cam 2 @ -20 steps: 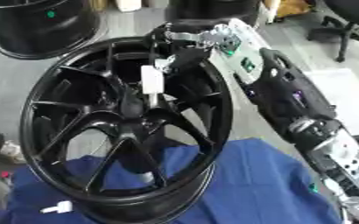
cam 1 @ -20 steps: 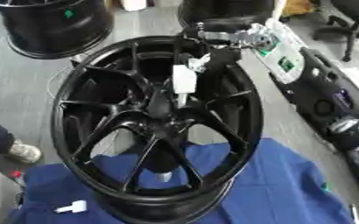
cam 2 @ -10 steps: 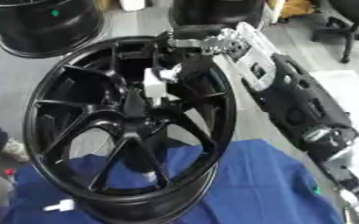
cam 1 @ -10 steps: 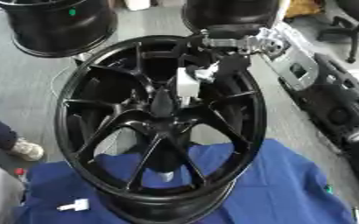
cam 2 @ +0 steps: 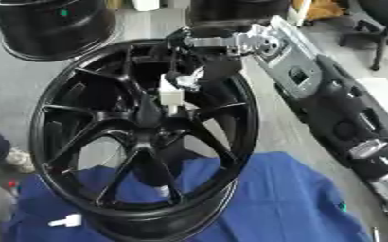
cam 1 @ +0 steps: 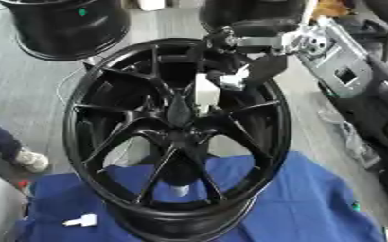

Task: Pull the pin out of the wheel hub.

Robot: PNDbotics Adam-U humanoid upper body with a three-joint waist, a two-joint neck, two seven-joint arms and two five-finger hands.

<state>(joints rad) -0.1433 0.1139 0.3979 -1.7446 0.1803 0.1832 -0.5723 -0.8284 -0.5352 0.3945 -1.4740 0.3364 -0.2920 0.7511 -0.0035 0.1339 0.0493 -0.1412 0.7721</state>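
Your wheel hub [cam 1: 177,137] is a glossy black multi-spoke rim, standing tilted with its face toward you and its lower edge resting on a blue cloth [cam 1: 305,208]. The pin [cam 1: 204,92] is a pale, whitish block-shaped piece sitting upright just above the hub's centre, its lower end at a bolt hole right of the centre. You can't tell whether its tip is inside the hole or already clear of it.

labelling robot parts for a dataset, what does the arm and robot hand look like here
Only the right arm shows. It is mostly black and bulky, with a silver joint ring low on it and a flat silver-grey metal plate nearer the wrist bearing a small dark rectangular cutout. The right robot hand has dark fingers on a silver bracket-like base, with pale tips. No left arm or robot hand is visible.
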